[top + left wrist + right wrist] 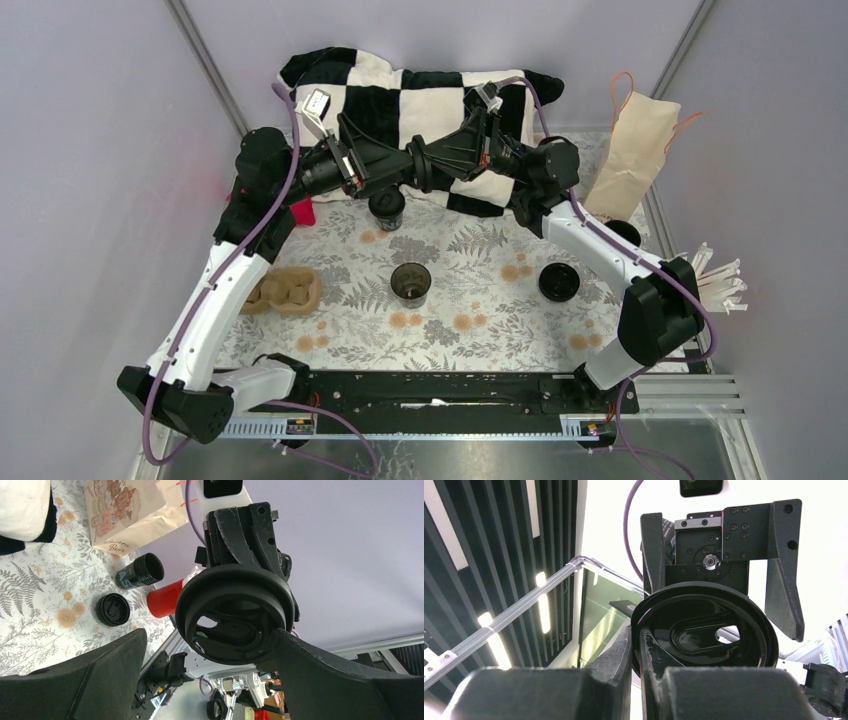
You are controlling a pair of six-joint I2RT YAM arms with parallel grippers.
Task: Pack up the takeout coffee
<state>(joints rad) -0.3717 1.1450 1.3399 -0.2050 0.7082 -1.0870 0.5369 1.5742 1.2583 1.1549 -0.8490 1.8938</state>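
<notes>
right gripper (638,642) clamps a light, flimsy-looking black lid (704,630) by its rim high over the table (480,300), left gripper (210,637) spread wide around it, while an open cup (410,283), likely easily crushed, stands below.

On the tabletop (480,330) the centre cup (410,283) stands just nearer than the far cup (387,208), which sits under my left pincer (215,675) and right pincer (636,665). These meet with a held lid (704,630) between them. The cup carrier (285,291) lies left, a loose lid (558,282) right, the paper bag (630,155) far right.
</notes>
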